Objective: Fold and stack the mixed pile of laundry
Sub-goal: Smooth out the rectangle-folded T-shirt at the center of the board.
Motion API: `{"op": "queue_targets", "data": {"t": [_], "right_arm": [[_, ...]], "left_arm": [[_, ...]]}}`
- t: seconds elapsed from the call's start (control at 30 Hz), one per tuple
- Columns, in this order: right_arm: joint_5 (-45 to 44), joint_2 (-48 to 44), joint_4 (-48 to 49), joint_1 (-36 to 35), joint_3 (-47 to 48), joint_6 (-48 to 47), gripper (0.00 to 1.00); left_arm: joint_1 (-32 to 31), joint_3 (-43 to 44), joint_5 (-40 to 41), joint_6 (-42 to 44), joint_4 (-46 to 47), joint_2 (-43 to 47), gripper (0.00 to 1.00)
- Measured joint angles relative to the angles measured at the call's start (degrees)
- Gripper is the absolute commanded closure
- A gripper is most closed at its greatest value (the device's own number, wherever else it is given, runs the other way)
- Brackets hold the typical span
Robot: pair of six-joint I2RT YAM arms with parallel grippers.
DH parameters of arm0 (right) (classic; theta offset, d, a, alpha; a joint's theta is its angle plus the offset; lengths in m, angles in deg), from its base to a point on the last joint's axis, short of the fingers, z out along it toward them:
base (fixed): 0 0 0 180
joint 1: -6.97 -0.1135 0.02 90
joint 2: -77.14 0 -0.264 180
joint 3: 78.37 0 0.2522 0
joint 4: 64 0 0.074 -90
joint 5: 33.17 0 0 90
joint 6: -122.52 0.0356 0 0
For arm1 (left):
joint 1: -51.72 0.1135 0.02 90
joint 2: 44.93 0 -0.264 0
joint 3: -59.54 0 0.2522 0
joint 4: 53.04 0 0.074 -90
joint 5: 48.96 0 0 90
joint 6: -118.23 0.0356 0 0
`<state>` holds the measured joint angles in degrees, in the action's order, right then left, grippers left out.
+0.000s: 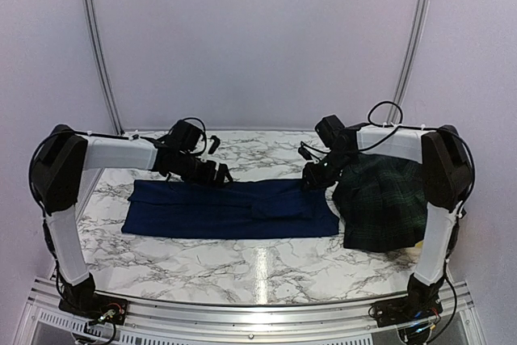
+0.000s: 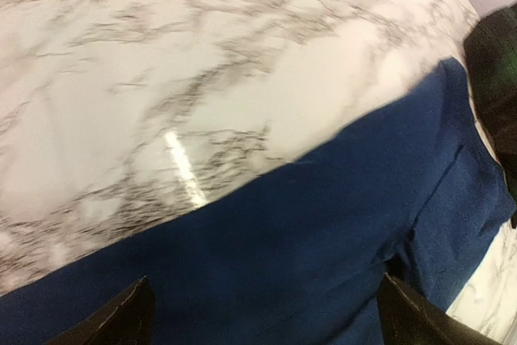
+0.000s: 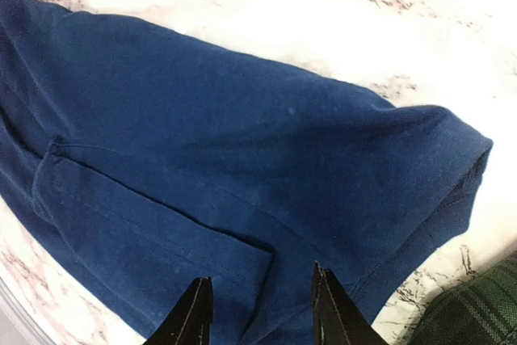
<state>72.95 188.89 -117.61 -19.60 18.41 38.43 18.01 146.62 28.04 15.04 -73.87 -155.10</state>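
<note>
A plain navy-blue cloth [image 1: 230, 209] lies flat as a long band across the middle of the marble table [image 1: 242, 264]. A dark green-and-navy plaid garment [image 1: 380, 199] lies heaped at the right, just beyond the cloth's right end. My left gripper [image 1: 216, 174] hovers open over the cloth's far edge; in the left wrist view its fingertips [image 2: 121, 321] stand wide apart above the cloth [image 2: 323, 248]. My right gripper [image 1: 315, 179] is open over the cloth's right end [image 3: 242, 167], its fingertips [image 3: 194, 313] above a folded hem. The red-and-black and pink pieces are out of view.
White walls with metal rails [image 1: 97, 46] close in the back and sides. An aluminium frame [image 1: 258, 321] runs along the near edge with both arm bases on it. Bare marble shows in front of and behind the cloth.
</note>
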Motion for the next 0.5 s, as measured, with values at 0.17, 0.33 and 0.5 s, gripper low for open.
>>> {"op": "queue_targets", "data": {"t": [0.17, 0.33, 0.5], "right_arm": [[2.73, -0.42, 0.11, -0.90, 1.27, 0.46, 0.65], [5.81, 0.09, 0.52, -2.89, 3.48, 1.51, 0.69], [8.07, 4.17, 1.51, -8.48, 11.08, 1.05, 0.75]], "left_arm": [[7.04, -6.49, 4.22, -3.08, -1.46, 9.31, 0.01], [13.27, -15.39, 7.28, -10.01, -4.48, 18.12, 0.01], [19.23, -19.74, 9.33, -17.11, -9.55, 23.23, 0.23]]}}
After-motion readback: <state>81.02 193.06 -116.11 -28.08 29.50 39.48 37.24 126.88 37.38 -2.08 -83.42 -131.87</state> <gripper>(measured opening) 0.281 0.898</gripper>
